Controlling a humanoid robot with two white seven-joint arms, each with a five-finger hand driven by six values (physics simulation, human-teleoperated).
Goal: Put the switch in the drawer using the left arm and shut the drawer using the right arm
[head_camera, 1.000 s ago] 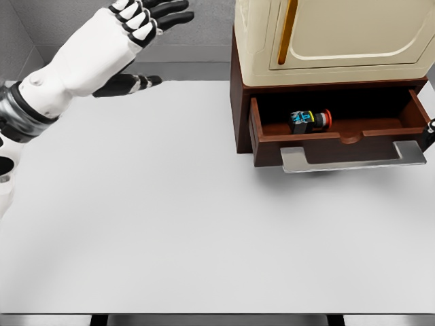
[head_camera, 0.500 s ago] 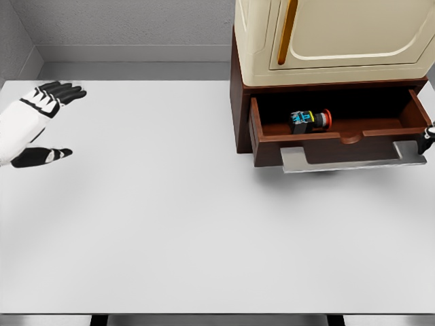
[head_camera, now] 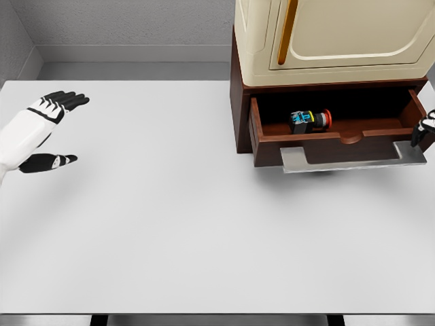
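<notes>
Left hand (head_camera: 34, 132), fingers spread and empty, is retreating to the table's far left; the right hand (head_camera: 426, 127), barely visible, is seemingly nearing the handle (head_camera: 353, 157). Switch (head_camera: 309, 119) is lying inside the open drawer (head_camera: 333, 142).

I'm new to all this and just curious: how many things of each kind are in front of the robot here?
Switch: 1
Drawer: 1
Cabinet: 1
Table: 1
Robot hand: 2, left and right
Total: 6
</notes>
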